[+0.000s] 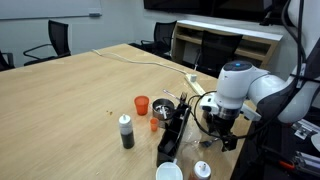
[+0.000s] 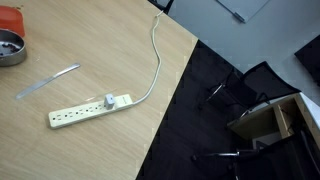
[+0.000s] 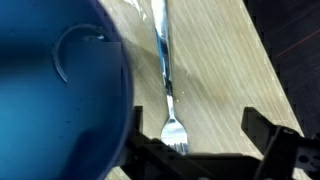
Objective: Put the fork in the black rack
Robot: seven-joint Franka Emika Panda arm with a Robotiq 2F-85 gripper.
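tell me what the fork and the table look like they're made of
Fork: probably metal, silvery and glossy, with bright glints along its length in the wrist view. Table: wood or wood-look laminate, pale and fairly matt, with grain streaks.

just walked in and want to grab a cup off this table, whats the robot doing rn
The robot arm has its gripper lowered over the fork, which lies flat on the wooden table beside a blue rounded object. The fingers are open on either side of the tine end, so nothing is gripped yet. The black rack stands on the table close to the arm.
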